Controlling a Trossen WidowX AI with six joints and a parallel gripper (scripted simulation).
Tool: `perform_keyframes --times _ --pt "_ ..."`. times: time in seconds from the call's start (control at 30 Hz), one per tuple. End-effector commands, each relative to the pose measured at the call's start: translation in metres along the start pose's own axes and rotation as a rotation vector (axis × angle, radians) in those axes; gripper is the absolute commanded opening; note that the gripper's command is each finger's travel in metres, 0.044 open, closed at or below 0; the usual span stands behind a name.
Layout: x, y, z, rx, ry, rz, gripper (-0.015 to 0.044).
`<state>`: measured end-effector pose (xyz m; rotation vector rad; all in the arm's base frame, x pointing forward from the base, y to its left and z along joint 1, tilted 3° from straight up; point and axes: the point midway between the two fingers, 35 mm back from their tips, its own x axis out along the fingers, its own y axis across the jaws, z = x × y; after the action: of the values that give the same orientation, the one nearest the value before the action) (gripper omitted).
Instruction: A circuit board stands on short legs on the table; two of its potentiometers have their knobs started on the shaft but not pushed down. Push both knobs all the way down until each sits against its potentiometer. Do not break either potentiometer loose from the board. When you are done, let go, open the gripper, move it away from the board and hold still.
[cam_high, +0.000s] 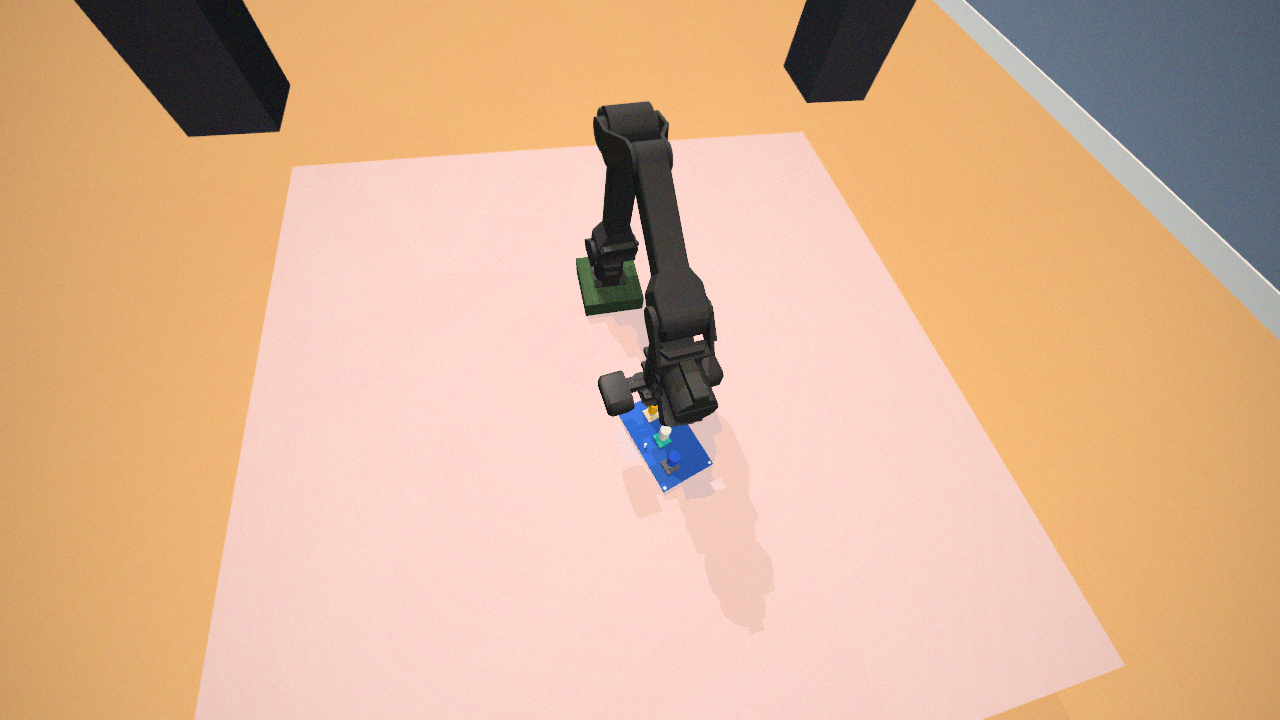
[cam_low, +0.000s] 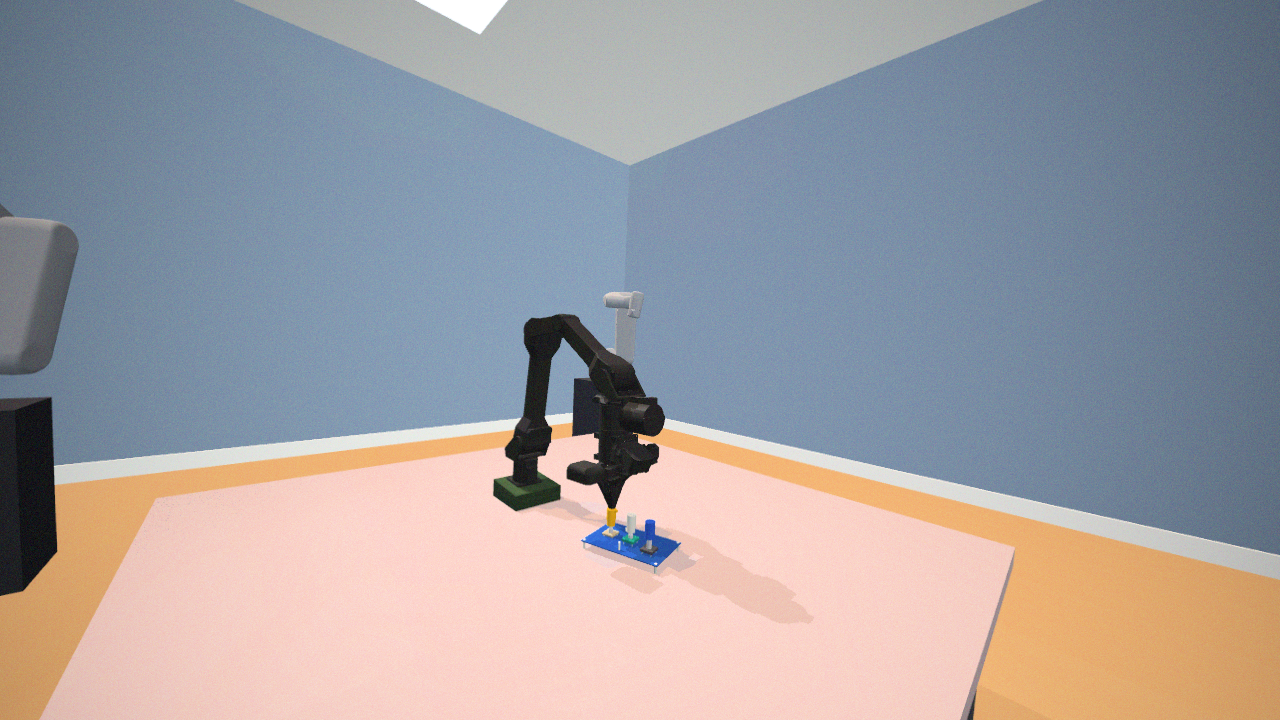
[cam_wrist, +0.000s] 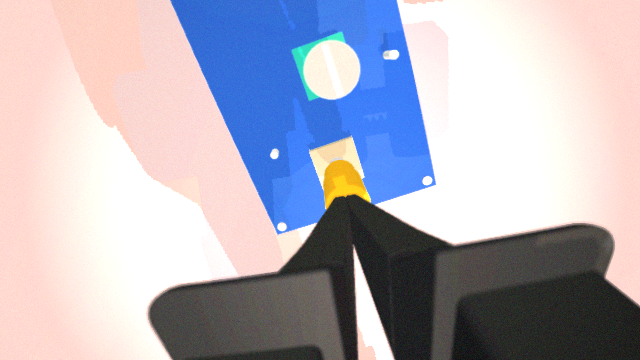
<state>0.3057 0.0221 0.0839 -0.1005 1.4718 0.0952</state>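
Observation:
The circuit board (cam_high: 691, 454) (cam_low: 665, 548) (cam_wrist: 240, 75) stands on short legs. A yellow knob (cam_high: 652, 410) (cam_low: 612, 516) (cam_wrist: 341, 175) stands over a cream potentiometer (cam_low: 610, 533) (cam_wrist: 325, 152), with pale shaft showing between them. A white knob (cam_high: 665, 431) (cam_low: 631, 521) (cam_wrist: 320, 75) stands above a green potentiometer (cam_low: 631, 540) (cam_wrist: 299, 57), also with a gap. A blue knob (cam_high: 674, 457) (cam_low: 649, 526) stands above a dark potentiometer (cam_low: 648, 549), grey shaft showing. My gripper (cam_low: 613, 506) (cam_wrist: 346, 205) is shut on nothing, its tips at the top of the yellow knob; contact is unclear.
The arm's green base (cam_high: 613, 302) (cam_low: 526, 492) sits on the pink table (cam_high: 402, 447) (cam_low: 358, 608) behind the board. A small white post (cam_wrist: 391, 54) and another (cam_wrist: 274, 153) rise from the board. A pale grey arm (cam_low: 624, 335) stands beyond the table.

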Motion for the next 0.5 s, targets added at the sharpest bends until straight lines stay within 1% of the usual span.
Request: perform_keyframes --times 0.0,0.47 --pt "0.0102 -0.0008 0.002 0.005 0.006 -0.003 0.0" --pt "0.0118 -0.0008 0.002 0.005 0.006 -0.003 0.0"
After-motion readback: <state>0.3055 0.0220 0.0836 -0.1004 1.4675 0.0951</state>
